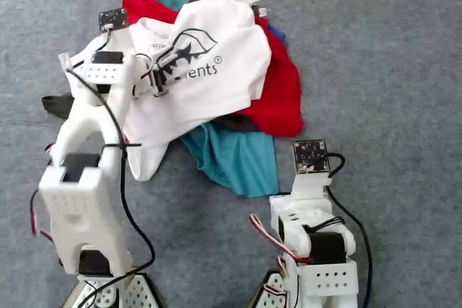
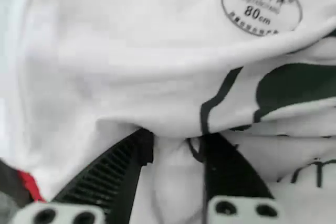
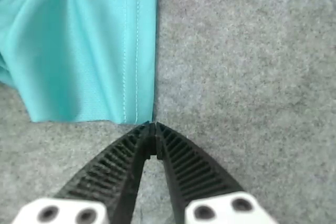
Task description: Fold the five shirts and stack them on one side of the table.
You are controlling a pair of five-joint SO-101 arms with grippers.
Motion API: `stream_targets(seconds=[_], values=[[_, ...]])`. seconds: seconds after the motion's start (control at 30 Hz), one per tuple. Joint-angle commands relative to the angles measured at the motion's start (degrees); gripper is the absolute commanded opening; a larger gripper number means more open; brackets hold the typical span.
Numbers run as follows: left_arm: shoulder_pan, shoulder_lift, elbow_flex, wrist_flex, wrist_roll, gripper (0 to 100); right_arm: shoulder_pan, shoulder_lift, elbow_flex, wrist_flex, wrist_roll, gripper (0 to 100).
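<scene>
High view: left gripper [image 1: 155,77] grasps the white shirt [image 1: 209,70] atop the pile, upper centre of frame.
Best to lift it clear of the red shirt [image 1: 285,91] and teal shirt [image 1: 238,156] before spreading. The right gripper [image 3: 155,128], clenched empty, sits beside the teal hem.

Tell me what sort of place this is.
Probably a robotics lab bench: a grey felt-covered table, a white left arm and right arm side by side, and a heap of shirts topped by a white shirt.

Robotics workbench; grey felt table [image 1: 404,70]
</scene>
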Motion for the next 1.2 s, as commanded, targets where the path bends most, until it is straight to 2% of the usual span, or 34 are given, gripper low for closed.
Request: stream_targets(seconds=[0.0, 0.13, 0.37, 0.6, 0.7, 0.8, 1.03, 1.17], values=[[-0.3, 0.8, -7.4, 5.1, 0.1, 4, 0.4, -4.6, -0.3, -0.7, 0.4, 1.5], [2.2, -2.1, -12.2, 15.3, 0.1, 3, 0.4, -4.6, -0.3, -0.7, 0.4, 1.5], [8.1, -15.7, -16.4, 24.9, -0.1, 3, 0.4, -4.6, -0.3, -0.7, 0.4, 1.5], [11.6, -30.0, -16.3, 29.6, -0.2, 3, 0.4, -4.6, -0.3, -0.7, 0.4, 1.5], [14.7, -35.9, -15.8, 32.7, -5.4, 3, 0.4, -4.6, -0.3, -0.7, 0.4, 1.5], [17.5, -40.7, -15.7, 35.4, -7.6, 3, 0.4, -4.6, -0.3, -0.7, 0.4, 1.5], [18.7, -48.5, -15.5, 42.7, -7.9, 3, 0.4, -4.6, -0.3, -0.7, 0.4, 1.5], [18.8, -52.6, -10.3, 42.9, -12.7, 3, 0.4, -4.6, -0.3, -0.7, 0.4, 1.5]])
